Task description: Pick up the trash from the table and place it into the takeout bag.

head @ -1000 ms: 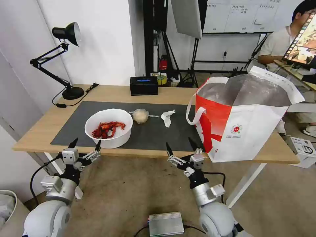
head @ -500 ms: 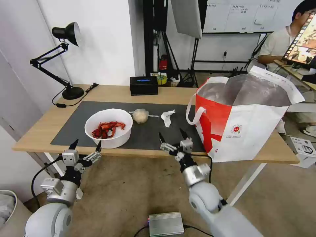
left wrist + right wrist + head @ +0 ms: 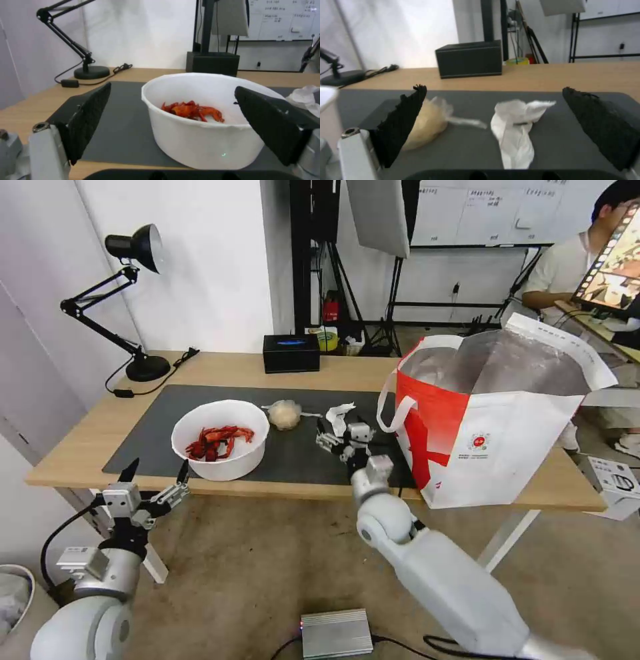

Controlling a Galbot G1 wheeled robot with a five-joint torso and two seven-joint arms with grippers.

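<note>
Crumpled white tissue [image 3: 516, 130] lies soft and twisted on the dark grey mat [image 3: 300, 450], beside the takeout bag [image 3: 500, 440]; my right gripper [image 3: 341, 437] has advanced over the surface to it, jaws spread wide, nothing held. My left gripper [image 3: 152, 485] waits open before the smooth white bowl of crayfish shells [image 3: 220, 439].

- The knotted bag lay on the grey mat [image 3: 293, 450] between the white bowl [image 3: 221, 439] and the crumpled tissue [image 3: 339, 419].
- The takeout bag [image 3: 490, 440] walled off the table's [image 3: 220, 369] right side (its loop handle [image 3: 390, 412] hung just beside the tissue).
- The knotted bag [image 3: 426, 125] sat near the tissue, apart from it.
- The black box [image 3: 291, 353] and desk lamp [image 3: 127, 300] stood well behind.
</note>
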